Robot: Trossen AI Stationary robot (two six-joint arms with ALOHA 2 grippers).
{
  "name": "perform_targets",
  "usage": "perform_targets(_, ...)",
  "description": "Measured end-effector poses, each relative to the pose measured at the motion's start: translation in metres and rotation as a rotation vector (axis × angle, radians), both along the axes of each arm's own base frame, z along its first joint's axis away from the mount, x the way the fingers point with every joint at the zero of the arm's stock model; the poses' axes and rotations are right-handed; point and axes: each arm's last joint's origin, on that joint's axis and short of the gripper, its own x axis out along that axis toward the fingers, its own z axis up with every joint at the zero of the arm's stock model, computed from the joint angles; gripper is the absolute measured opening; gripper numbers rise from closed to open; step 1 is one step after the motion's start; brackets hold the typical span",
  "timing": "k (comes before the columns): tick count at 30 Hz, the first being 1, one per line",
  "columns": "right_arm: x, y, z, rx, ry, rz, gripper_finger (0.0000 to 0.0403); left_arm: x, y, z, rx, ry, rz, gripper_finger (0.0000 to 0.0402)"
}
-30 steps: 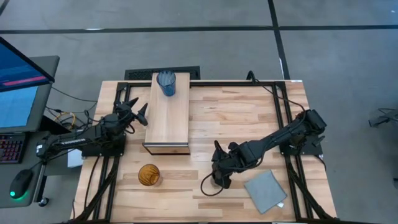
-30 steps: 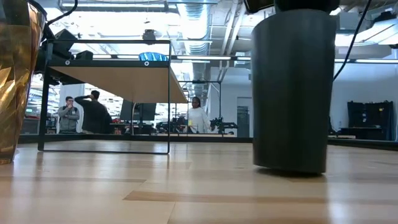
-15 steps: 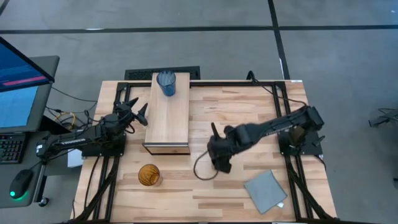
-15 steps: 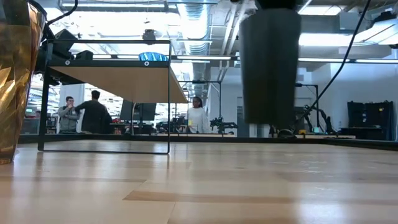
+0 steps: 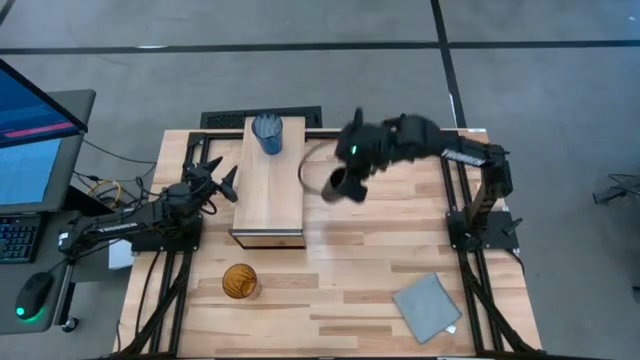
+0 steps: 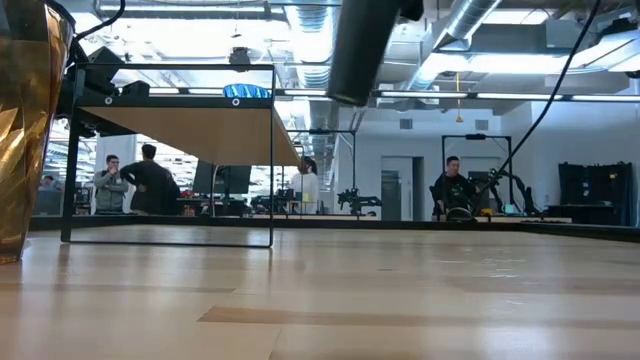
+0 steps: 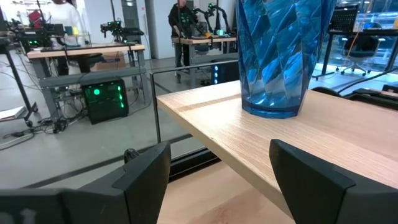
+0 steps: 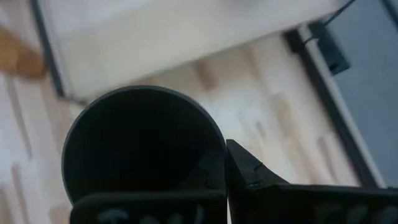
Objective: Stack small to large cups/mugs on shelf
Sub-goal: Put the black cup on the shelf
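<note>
Shelf (image 5: 269, 190) carries only the blue cup (image 5: 267, 133) at its far end; the amber cup (image 5: 239, 281) sits on the table near its front, and the black cup (image 5: 342, 182), on the table by the cloth (image 5: 427, 307) a second ago, is now airborne beside the shelf, clamped at the rim by the right gripper (image 5: 352, 168), so likely mid-transfer. Left gripper (image 5: 214, 172) waits beside the shelf, fingers (image 7: 147, 171) spread wide. Motion blur hides the right fingertips' exact hold, and the low view cuts off the black cup's top.

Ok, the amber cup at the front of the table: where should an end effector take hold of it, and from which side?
Probably by the rim, from straight above. The amber cup stands upright, mouth open upward, with bare table all round, so one finger could go inside the wall and one outside.
</note>
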Motion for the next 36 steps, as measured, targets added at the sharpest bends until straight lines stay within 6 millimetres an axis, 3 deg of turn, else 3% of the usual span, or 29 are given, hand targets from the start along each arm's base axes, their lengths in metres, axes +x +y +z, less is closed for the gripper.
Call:
perform_targets(6,0.001,-0.029,0.023,-0.046,-0.163,-0.048,0.0005,0.0,0.0,0.0,0.0,0.0,0.0,0.0265)
perform_targets(12,0.009,-0.044,0.035,-0.047,-0.336,-0.026,0.0005,0.0,0.0,0.0,-0.001,-0.001,0.0,0.0265)
perform_targets(31,0.02,-0.052,0.053,-0.082,-0.561,0.099,0.0005,0.0,0.0,0.0,-0.008,-0.012,0.001,0.0265)
perform_targets(36,0.032,-0.05,0.044,-0.072,-0.539,0.109,0.0005,0.0,0.0,0.0,-0.014,-0.021,0.001,0.0265)
